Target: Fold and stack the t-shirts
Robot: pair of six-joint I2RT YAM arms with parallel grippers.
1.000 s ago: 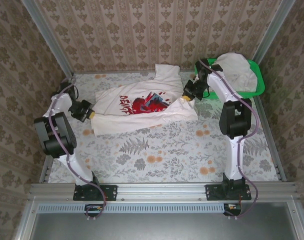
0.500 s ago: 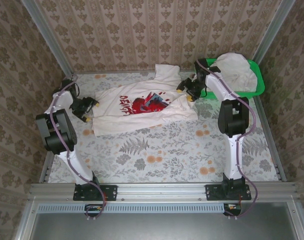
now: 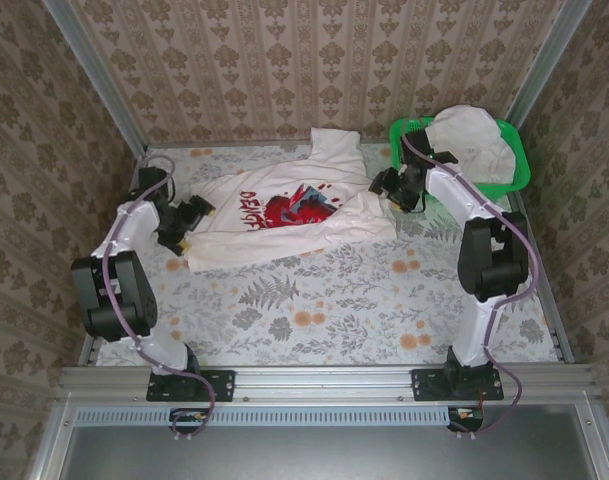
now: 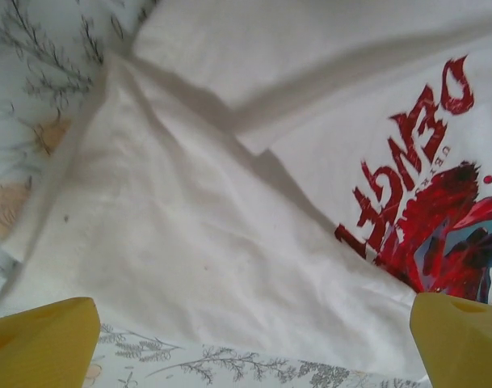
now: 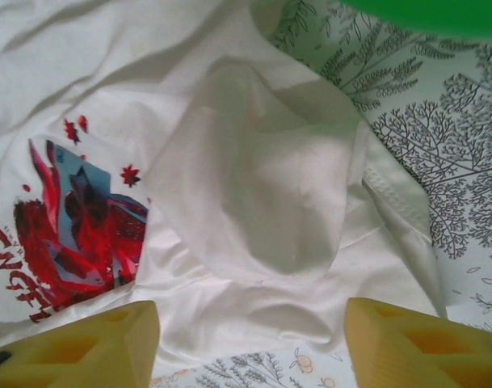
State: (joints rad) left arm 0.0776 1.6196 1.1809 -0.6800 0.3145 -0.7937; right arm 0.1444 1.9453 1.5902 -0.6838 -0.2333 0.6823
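Note:
A white t-shirt (image 3: 284, 215) with a red, black and blue graphic lies spread on the floral table, its hem to the left and one sleeve folded up at the back. My left gripper (image 3: 191, 220) hovers open at the shirt's left edge. In the left wrist view its yellow fingertips (image 4: 39, 343) stand wide apart over the hem (image 4: 189, 242), near the red lettering (image 4: 407, 178). My right gripper (image 3: 388, 189) is open beside the right sleeve. The right wrist view has its fingers (image 5: 423, 343) either side of the rumpled sleeve (image 5: 262, 202), holding nothing. Another white t-shirt (image 3: 471, 135) lies heaped in the basket.
The green plastic basket (image 3: 519, 170) stands at the back right corner, its rim (image 5: 423, 12) just beyond the right gripper. Metal frame rails and patterned walls close in the table (image 3: 314, 300). The near half of the cloth has open room.
Both grippers have opened and let go of the shirt. The left gripper has shifted a little right and back; the right one has drawn back to the right of the sleeve.

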